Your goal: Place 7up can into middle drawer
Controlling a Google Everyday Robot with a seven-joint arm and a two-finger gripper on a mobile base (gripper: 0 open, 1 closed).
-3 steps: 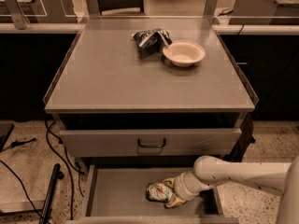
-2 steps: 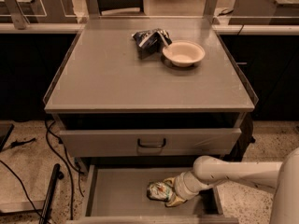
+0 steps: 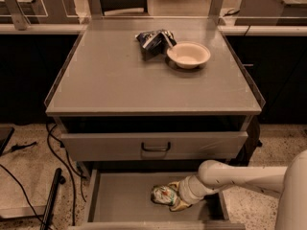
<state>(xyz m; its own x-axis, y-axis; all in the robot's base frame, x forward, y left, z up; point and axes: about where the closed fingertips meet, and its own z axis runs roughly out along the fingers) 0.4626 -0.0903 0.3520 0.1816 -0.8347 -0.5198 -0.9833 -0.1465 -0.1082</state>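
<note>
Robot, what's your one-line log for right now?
hand inside middle drawer | letting go of 7up can, can on its side | bowl and snack bag on cabinet top

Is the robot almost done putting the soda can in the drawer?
Nearly! Done: the middle drawer is open, and the 7up can is down inside it, lying on its side near the middle. In hand: the gripper is inside the drawer too, opening around the can. I can't tell if the can is resting on the drawer floor. Left: finish letting go of the can and back out.
</note>
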